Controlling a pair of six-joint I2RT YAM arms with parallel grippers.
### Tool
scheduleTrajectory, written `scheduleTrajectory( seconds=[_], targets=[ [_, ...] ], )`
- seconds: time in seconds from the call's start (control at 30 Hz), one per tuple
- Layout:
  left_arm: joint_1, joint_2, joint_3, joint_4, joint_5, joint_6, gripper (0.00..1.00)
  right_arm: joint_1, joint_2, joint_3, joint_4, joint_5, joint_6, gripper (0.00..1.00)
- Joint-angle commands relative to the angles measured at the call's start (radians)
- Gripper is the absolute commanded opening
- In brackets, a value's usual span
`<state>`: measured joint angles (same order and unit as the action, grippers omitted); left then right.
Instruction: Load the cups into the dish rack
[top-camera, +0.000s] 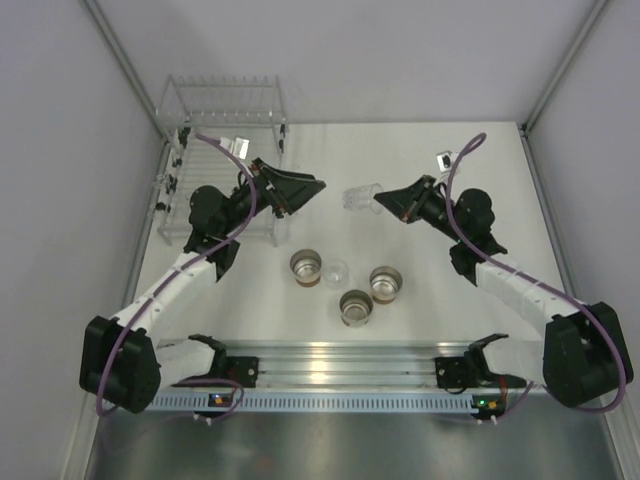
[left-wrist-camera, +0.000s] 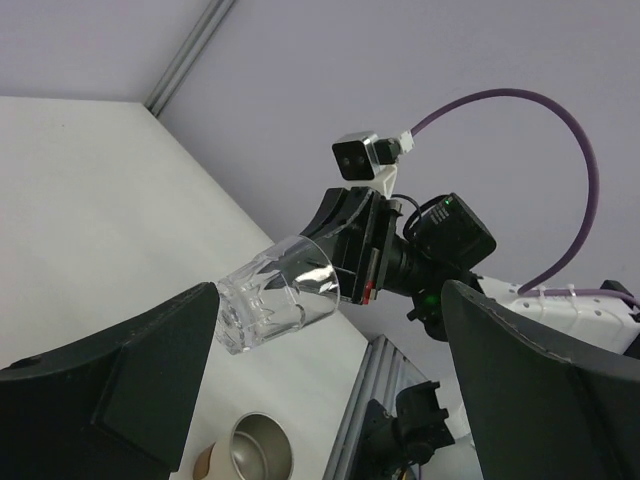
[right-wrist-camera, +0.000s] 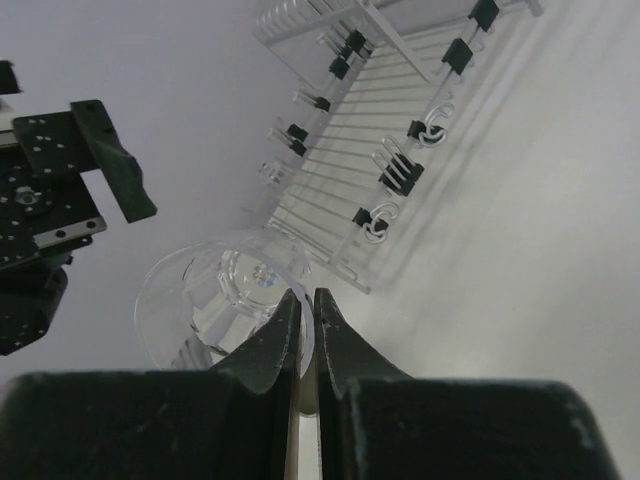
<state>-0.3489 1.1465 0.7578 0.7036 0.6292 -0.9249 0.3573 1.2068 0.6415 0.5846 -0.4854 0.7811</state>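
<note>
My right gripper is shut on the rim of a clear cup and holds it on its side above the table's middle. In the right wrist view the jaws pinch the cup's wall. My left gripper is open and empty, facing that cup from the left with a gap between. In the left wrist view the cup hangs beyond my spread fingers. Three metal cups and another clear cup stand on the table. The dish rack is at the far left.
The rack also shows in the right wrist view, with black clips on its tines. A metal cup lies below the left gripper. A metal rail runs along the near edge. Grey walls close both sides.
</note>
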Motion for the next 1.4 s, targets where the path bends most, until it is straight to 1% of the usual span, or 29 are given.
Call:
scheduleTrajectory(
  seconds=[0.0,0.17,0.4,0.6,0.77,1.07,1.37],
  targets=[
    [-0.039,0.019,-0.014,0.186,-0.042,-0.068,0.99,-0.012,-0.075,-0.014,0.185,-0.015,0.076,0.00],
    [-0.073,0.033,-0.015,0.201,-0.089,-0.068,0.98,-0.011,-0.131,-0.048,0.270,-0.016,0.122,0.00],
    [-0.159,0.067,0.005,0.218,-0.140,-0.061,0.98,-0.009,-0.141,-0.065,0.368,-0.030,0.185,0.00],
    [-0.220,0.114,0.035,0.272,-0.166,-0.065,0.99,0.006,-0.158,-0.060,0.380,-0.033,0.193,0.00],
    [-0.245,0.165,0.063,0.324,-0.175,-0.084,0.98,0.014,-0.182,-0.063,0.382,-0.030,0.188,0.00],
    [-0.268,0.260,0.113,0.470,-0.163,-0.181,0.98,0.022,-0.145,-0.074,0.434,-0.033,0.207,0.00],
    [-0.292,0.277,0.103,0.479,-0.155,-0.195,0.98,0.025,-0.107,-0.085,0.515,-0.022,0.233,0.00]
  ],
)
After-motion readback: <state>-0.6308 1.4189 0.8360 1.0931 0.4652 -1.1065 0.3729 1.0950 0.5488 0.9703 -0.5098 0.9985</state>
